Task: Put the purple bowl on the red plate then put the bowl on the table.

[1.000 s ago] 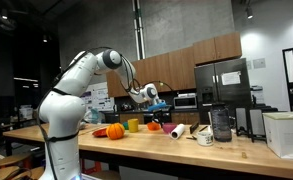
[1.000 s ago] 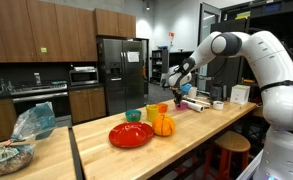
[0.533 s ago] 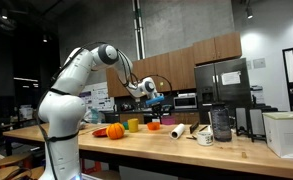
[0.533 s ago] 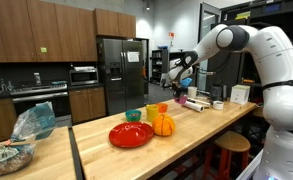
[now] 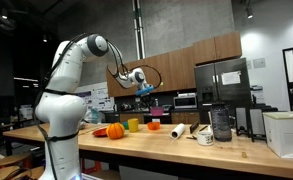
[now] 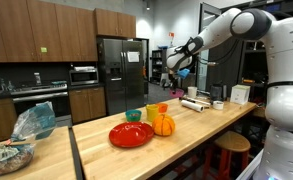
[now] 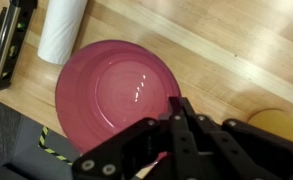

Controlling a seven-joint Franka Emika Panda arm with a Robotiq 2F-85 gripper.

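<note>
In the wrist view the purple bowl (image 7: 114,95) fills the middle, seen from above, pink-purple and empty. My gripper (image 7: 179,105) is shut on its near rim. In both exterior views the gripper (image 5: 146,88) (image 6: 177,68) hangs high above the table (image 5: 226,152) (image 6: 201,130); the bowl hangs below it. The red plate (image 6: 131,134) lies flat on the wood beside the orange pumpkin-like thing, well away from the gripper along the table. From the opposite side the red plate (image 5: 99,134) is only a thin sliver.
An orange pumpkin-like thing (image 6: 163,125) (image 5: 114,131), a yellow-green cup (image 5: 133,125) and an orange cup (image 5: 153,126) stand by the plate. A white roll (image 7: 64,28) (image 5: 178,130) lies on the wood below. A dark jar (image 5: 221,124) stands further along.
The arm has risen well above the table over the last second, and the gripper has stayed shut throughout.
</note>
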